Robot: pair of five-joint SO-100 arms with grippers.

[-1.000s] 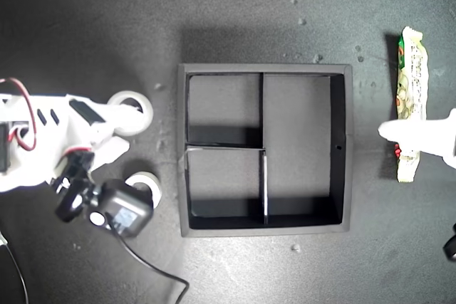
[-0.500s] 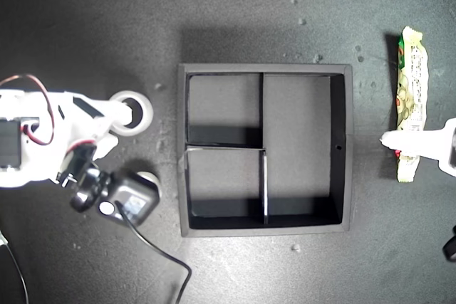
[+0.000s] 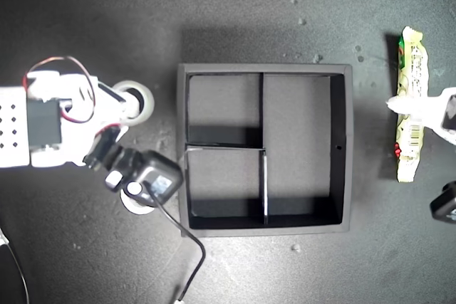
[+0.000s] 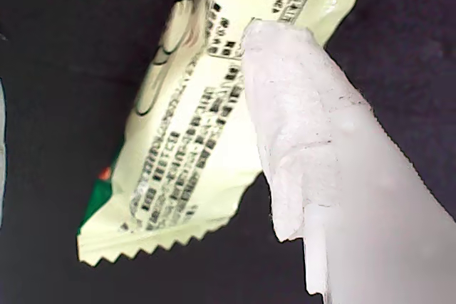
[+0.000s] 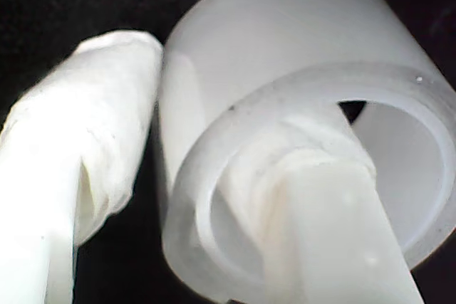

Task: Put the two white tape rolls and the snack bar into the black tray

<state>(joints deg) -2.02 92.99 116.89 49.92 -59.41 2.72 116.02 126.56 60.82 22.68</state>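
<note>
Dark tabletop (image 3: 235, 12), speckled with crumbs, carrying everything.

Black tray (image 3: 263, 68) at mid-tabletop: square, matte, raised walls, two small compartments toward the exterior view's left and one long one toward its right. All three bare, so nothing delivered yet. Placed between the two arms, probably so that either can reach it.

Snack bar (image 3: 412, 55) flat on the tabletop, well outside the tray's wall on the exterior view's right and running parallel to it. Pale yellow-green wrapper (image 4: 185, 140) with a zigzag crimped end, dense black print, and a bit of red and green at the edge.

Pinched roll (image 3: 141, 97) just outside the tray's wall on the exterior view's left. White and slightly translucent, a thick wall (image 5: 285, 40) around a wide round hole. Loose roll (image 3: 134, 206) nearby, closer to the exterior view's bottom and mostly hidden beneath the wrist camera.

My second gripper (image 5: 192, 105) pressed together on the pinched roll's wall, one finger down the hole and one outside. A sensible hold, probably: a ring gives little else to grab.

My first gripper (image 4: 278, 55) with one padded finger lying over the bar's printed face, likely lining up a grasp across the narrow width. Other jaw out of sight, so cannot tell whether spread or pressed together.
</note>
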